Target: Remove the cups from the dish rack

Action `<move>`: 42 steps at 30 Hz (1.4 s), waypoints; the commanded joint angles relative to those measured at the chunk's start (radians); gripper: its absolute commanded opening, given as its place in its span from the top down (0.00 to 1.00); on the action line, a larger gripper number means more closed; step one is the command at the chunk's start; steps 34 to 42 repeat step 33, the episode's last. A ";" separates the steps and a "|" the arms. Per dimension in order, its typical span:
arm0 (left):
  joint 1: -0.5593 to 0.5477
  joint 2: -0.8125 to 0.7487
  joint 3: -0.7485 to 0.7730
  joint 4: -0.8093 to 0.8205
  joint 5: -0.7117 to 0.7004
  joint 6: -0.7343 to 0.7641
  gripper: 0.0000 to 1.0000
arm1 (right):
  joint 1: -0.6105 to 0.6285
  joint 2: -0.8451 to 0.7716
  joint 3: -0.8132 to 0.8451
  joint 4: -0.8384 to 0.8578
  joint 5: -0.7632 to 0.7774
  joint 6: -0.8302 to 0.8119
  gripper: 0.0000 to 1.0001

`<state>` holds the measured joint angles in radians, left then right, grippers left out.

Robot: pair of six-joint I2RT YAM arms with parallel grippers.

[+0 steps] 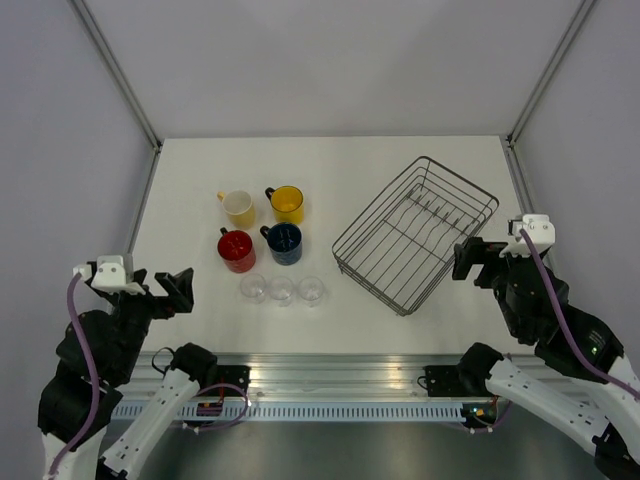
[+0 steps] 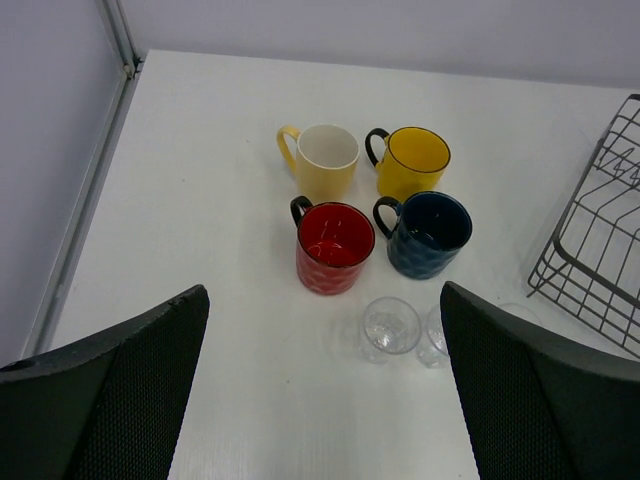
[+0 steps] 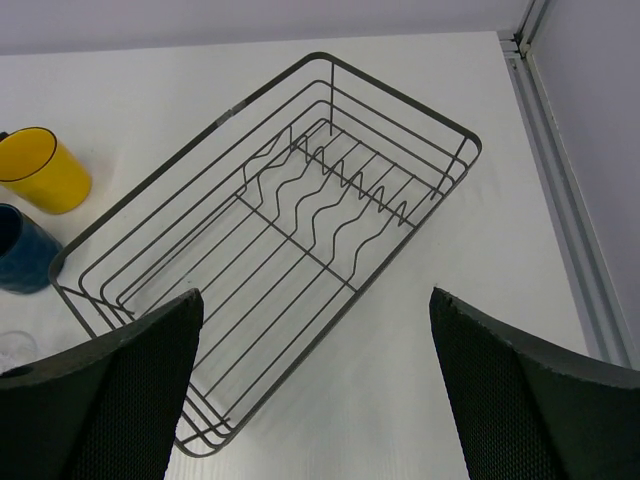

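The dish rack, a dark wire basket, stands empty at the right of the table; it also shows in the right wrist view. Four mugs stand on the table to its left: pale yellow, bright yellow, red and dark blue. Three clear tumblers stand in a row in front of them. My left gripper is open and empty, near left of the mugs. My right gripper is open and empty, just right of the rack's near end.
The white table is bordered by grey walls and aluminium posts at left, back and right. A metal rail runs along the near edge by the arm bases. The rack's edge shows at the right of the left wrist view.
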<state>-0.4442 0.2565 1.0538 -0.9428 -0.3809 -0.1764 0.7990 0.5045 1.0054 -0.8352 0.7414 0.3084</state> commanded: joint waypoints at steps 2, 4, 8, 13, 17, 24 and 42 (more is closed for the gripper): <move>0.006 -0.056 0.061 -0.076 0.036 0.046 0.00 | -0.001 -0.063 0.038 -0.054 -0.016 -0.028 0.02; 0.005 -0.066 0.069 -0.088 0.045 0.048 0.00 | -0.003 -0.076 0.039 -0.051 -0.007 -0.035 0.02; 0.006 -0.086 0.071 -0.088 0.059 0.054 0.00 | -0.003 -0.092 0.033 -0.039 -0.002 -0.052 0.02; 0.006 -0.086 0.068 -0.085 0.069 0.063 0.00 | -0.001 -0.064 0.015 -0.015 -0.010 -0.058 0.02; 0.006 -0.088 0.060 -0.074 0.083 0.071 0.00 | -0.001 -0.038 0.002 0.004 -0.023 -0.065 0.02; 0.004 -0.091 0.054 -0.070 0.082 0.077 0.00 | -0.003 0.002 -0.013 0.044 -0.030 -0.065 0.02; 0.004 -0.089 0.051 -0.062 0.091 0.078 0.00 | -0.003 0.014 -0.014 0.056 -0.030 -0.065 0.02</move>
